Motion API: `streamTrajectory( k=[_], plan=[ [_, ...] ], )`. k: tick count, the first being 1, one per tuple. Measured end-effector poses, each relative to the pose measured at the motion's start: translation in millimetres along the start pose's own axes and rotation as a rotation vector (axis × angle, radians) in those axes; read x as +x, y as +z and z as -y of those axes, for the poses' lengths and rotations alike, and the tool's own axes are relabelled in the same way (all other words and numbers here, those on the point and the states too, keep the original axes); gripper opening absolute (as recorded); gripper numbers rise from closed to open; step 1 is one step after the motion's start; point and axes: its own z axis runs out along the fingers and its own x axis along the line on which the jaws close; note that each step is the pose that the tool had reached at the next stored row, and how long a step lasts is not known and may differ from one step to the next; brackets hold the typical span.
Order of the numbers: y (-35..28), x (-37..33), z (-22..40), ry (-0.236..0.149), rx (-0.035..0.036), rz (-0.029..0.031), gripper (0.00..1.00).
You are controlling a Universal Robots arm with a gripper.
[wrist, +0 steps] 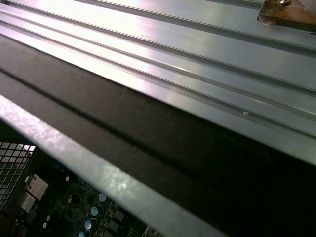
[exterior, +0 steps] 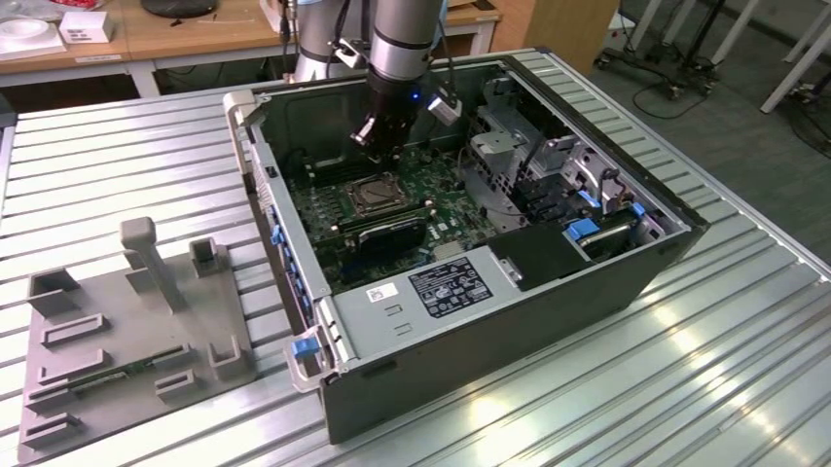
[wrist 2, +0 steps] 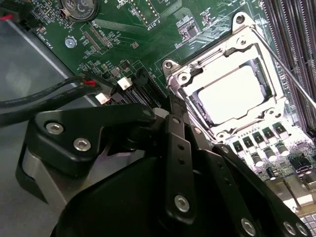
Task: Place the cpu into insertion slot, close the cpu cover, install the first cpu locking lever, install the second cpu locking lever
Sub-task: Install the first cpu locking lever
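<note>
Just beyond the gripper, past its fingertips, the cpu lies flat in the insertion slot, with the cpu cover down around it as a silver frame. The jaws are together. Inside the computer case, the gripper hangs above the socket, with open board between it and the case walls.

Grey arm, blk hand, silver screws
</note>
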Motion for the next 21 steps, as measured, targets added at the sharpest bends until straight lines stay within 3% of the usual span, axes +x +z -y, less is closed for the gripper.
streamTrajectory(
  k=[6, 14, 21],
  plan=[
    [0.4, -0.6, -0.9, -0.005, 0.0005, -0.0004, 0.11],
    [1.6, -1.0, -0.6, -0.016, 0.0106, -0.0062, 0.11],
    [3.7, -1.1, -0.4, -0.026, 0.014, -0.0083, 0.11]
  ],
)
